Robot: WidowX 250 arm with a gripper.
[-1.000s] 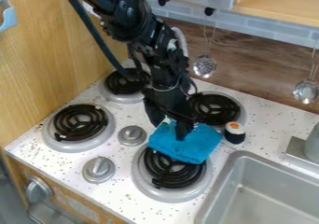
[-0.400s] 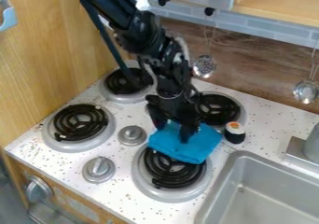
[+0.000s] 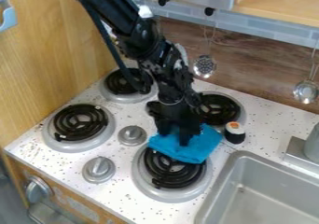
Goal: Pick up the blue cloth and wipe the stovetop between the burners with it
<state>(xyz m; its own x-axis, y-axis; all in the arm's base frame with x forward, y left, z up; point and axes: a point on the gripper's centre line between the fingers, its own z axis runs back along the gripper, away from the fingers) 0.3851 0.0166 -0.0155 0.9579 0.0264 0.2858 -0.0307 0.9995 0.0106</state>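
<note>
Lowered slightly since the earlier frames, the black gripper [image 3: 176, 135] is now brought down against the folded blue cloth [image 3: 187, 152], which has been left in the same place. Contact with the cloth's upper part appears to be made, and the gripper is partly open and closing, but whether any fabric is gripped cannot be told.

The cloth is laid partly over the far edge of the nearest coil burner [image 3: 168, 174]; close beyond it, another coil burner [image 3: 219, 110] is partly hidden by the arm. Just beside the cloth's right corner, a toy sushi roll [image 3: 235, 133] with a black wrap and an orange-and-white top is stood on the speckled white stovetop [image 3: 128, 196]. Two silver knobs [image 3: 132, 136] are set to the left of the cloth, and two more coil burners [image 3: 79, 122] are placed farther left. A grey sink [image 3: 274, 190] is seen at lower right.
</note>
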